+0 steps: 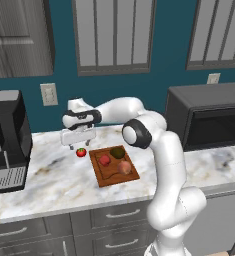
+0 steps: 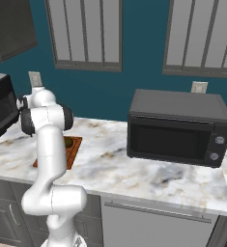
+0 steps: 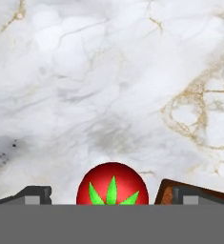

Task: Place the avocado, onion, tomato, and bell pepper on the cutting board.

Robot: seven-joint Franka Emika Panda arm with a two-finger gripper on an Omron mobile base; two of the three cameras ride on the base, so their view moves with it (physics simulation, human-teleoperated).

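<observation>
The bright red, green-topped tomato (image 1: 81, 152) lies on the marble counter just left of the reddish-brown cutting board (image 1: 115, 176). On the board rest the red bell pepper (image 1: 105, 160), the dark olive avocado (image 1: 118, 152) and the peach-pink onion (image 1: 124, 167). My gripper (image 1: 79, 144) hangs open directly above the tomato, fingers pointing down. In the hand view the tomato (image 3: 112, 185) sits between the two spread fingertips (image 3: 35, 195), untouched, with a corner of the cutting board (image 3: 165, 188) at the right. My own arm hides most of the cutting board (image 2: 74, 149) in the right base view.
A black coffee machine (image 1: 6, 140) stands at the counter's left end. A dark microwave (image 1: 209, 117) sits to the right against the wall. Bare marble (image 1: 54, 180) stretches in front of the tomato toward the counter's front edge.
</observation>
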